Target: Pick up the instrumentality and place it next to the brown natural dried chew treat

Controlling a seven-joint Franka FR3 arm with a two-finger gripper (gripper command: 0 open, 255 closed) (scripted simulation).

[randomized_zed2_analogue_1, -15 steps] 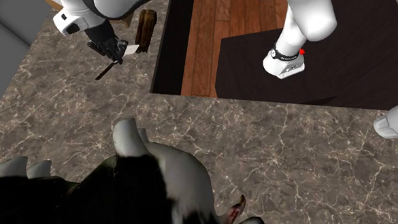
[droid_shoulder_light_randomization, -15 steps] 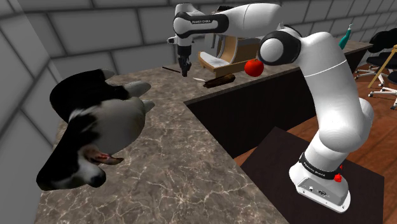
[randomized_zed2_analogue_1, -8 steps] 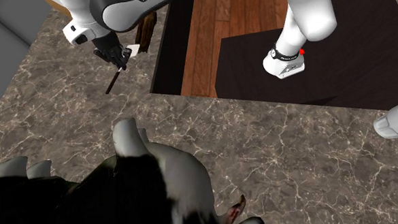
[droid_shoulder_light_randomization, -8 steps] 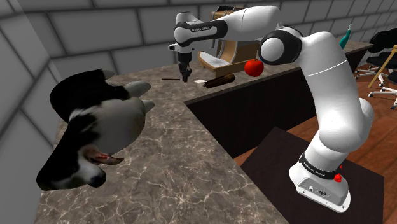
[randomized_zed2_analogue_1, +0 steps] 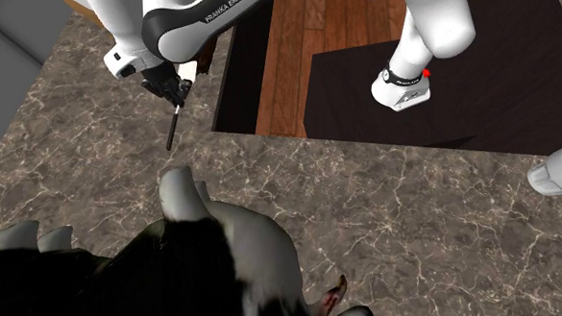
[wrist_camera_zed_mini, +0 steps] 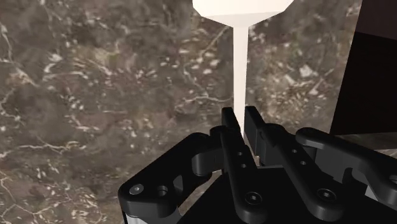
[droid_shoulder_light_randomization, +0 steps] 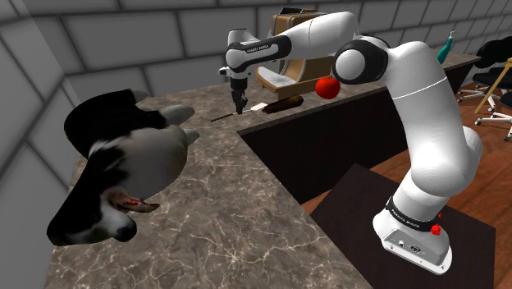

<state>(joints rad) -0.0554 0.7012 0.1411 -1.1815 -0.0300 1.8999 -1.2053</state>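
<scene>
My gripper [droid_shoulder_light_randomization: 240, 103] is shut on a thin utensil [droid_shoulder_light_randomization: 221, 117] with a dark handle and a pale flat blade, holding it near its middle low over the marble counter [droid_shoulder_light_randomization: 230, 205]. In the second exterior view the dark handle [randomized_zed2_analogue_1: 173, 129] sticks out below the gripper [randomized_zed2_analogue_1: 177, 94]. In the wrist view the pale stem and broad head [wrist_camera_zed_mini: 240, 63] run forward from between my black fingers [wrist_camera_zed_mini: 231, 127]. The brown chew treat [droid_shoulder_light_randomization: 284, 103] lies on the counter just to the shoulder view's right of the gripper, by the counter's edge.
A large black, white and grey animal figure [droid_shoulder_light_randomization: 123, 168] [randomized_zed2_analogue_1: 177, 271] covers the near counter. A red round fruit [droid_shoulder_light_randomization: 327, 87] and a wooden stand [droid_shoulder_light_randomization: 287, 61] sit behind the treat. The counter drops off to a dark recess and wood floor [randomized_zed2_analogue_1: 294, 46].
The gripper has carried the utensil a little lower and nearer the counter's inner corner, and the utensil has turned so that its handle swings round toward the animal figure.
</scene>
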